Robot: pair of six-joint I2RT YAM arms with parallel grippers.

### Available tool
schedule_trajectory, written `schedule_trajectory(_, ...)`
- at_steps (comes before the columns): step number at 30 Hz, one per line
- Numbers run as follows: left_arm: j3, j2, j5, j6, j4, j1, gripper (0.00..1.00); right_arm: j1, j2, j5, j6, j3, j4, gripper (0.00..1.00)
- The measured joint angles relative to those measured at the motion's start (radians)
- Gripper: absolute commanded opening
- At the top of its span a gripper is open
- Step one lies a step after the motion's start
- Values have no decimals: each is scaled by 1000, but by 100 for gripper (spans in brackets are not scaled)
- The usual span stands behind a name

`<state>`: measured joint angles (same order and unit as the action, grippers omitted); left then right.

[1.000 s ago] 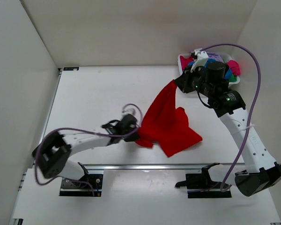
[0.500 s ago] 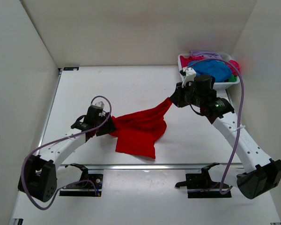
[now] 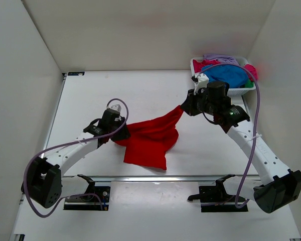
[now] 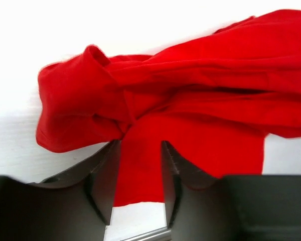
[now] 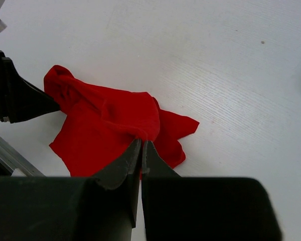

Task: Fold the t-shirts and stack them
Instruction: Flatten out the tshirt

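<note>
The left gripper (image 4: pixel 140 145) has been brought nearer the red shirt (image 3: pixel 150 138) than half a second ago. Its fingers (image 4: pixel 103 181) are held apart, with the bunched end of the cloth just ahead of their tips and flat cloth seen through the gap. The right gripper (image 5: pixel 141 144) is clamped on the shirt's other end, raised off the table (image 3: pixel 90 95), with the rest draped between the two grippers. The other shirts (image 3: pixel 226 74) are piled in the basket (image 3: pixel 194 64) behind the right fingers.

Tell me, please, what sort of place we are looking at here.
Probably a robot test cell in a lab, not a home: a white table boxed in by plain white walls, the left arm and right arm bolted at its near edge, and a white basket of coloured clothes.
</note>
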<state>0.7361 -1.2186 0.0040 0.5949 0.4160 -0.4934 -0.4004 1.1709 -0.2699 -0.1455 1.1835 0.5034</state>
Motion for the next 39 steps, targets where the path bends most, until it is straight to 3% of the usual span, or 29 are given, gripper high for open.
schedule_trajectory(1, 0, -13, -7, 2, -3, -6, 57, -2, 0, -1, 0, -1, -1, 0)
schedule_trajectory(6, 37, -99, -52, 17, 22, -39, 61, -7, 6, -2, -1, -3, -15, 0)
schedule_trajectory(18, 58, -183, -124, 28, 18, -34, 53, -12, 8, -7, -4, -5, -21, 0)
schedule_trajectory(20, 62, -202, -130, 26, 18, -32, 50, -12, 8, -8, -4, -5, -22, 0)
schedule_trajectory(22, 64, -216, -138, 28, 17, -32, 38, -12, 8, -8, -4, -5, -22, 0)
schedule_trajectory(23, 66, -221, -142, 27, 17, -32, 25, -12, 8, -8, -4, -6, -23, 0)
schedule_trajectory(30, 66, -224, -154, 29, 20, -29, 0, -11, 8, -8, -4, -6, -23, 0)
schedule_trajectory(36, 99, -143, -147, -2, 105, 23, 0, 25, 8, -12, 13, -6, -10, 0)
schedule_trajectory(39, 159, -44, -114, -35, 163, 111, 0, 103, 8, -29, 28, -6, 6, 0)
